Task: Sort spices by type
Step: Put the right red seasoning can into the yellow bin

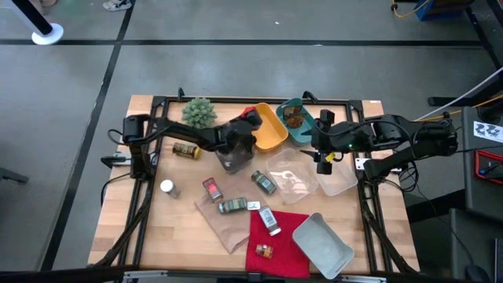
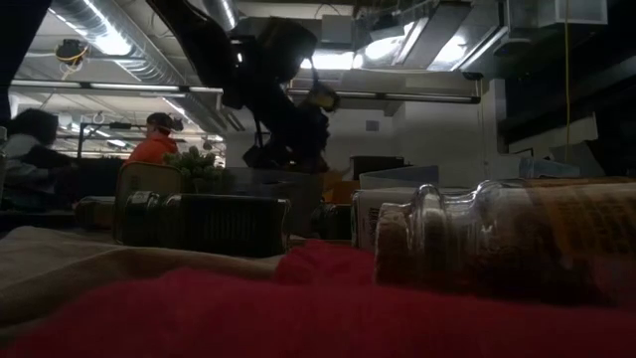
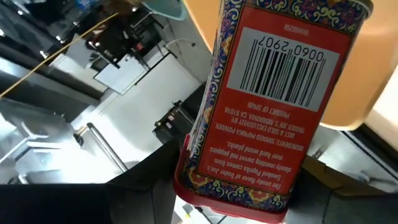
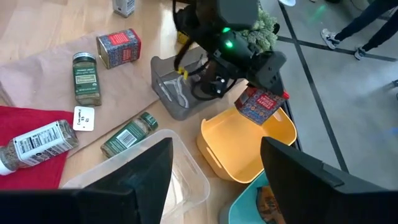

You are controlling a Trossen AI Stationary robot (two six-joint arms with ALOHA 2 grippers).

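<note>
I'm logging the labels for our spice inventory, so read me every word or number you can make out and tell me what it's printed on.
Red tin held in the left pincer, seen upside down by the left wrist camera:
"0060 2907" under the barcode
"PRODUCT OF SPAIN"
"SMOKED PAPRIKA POWDER" in the ingredients line
The smaller print on that tin is only partly readable.
Labels on the green-capped jars, the white-capped jar and the second red tin are too small to read.

The yellow tray [image 4: 249,149] lies open from above; the left gripper [image 4: 249,93] with its red tin [image 4: 261,104] hangs over its rim.
</note>
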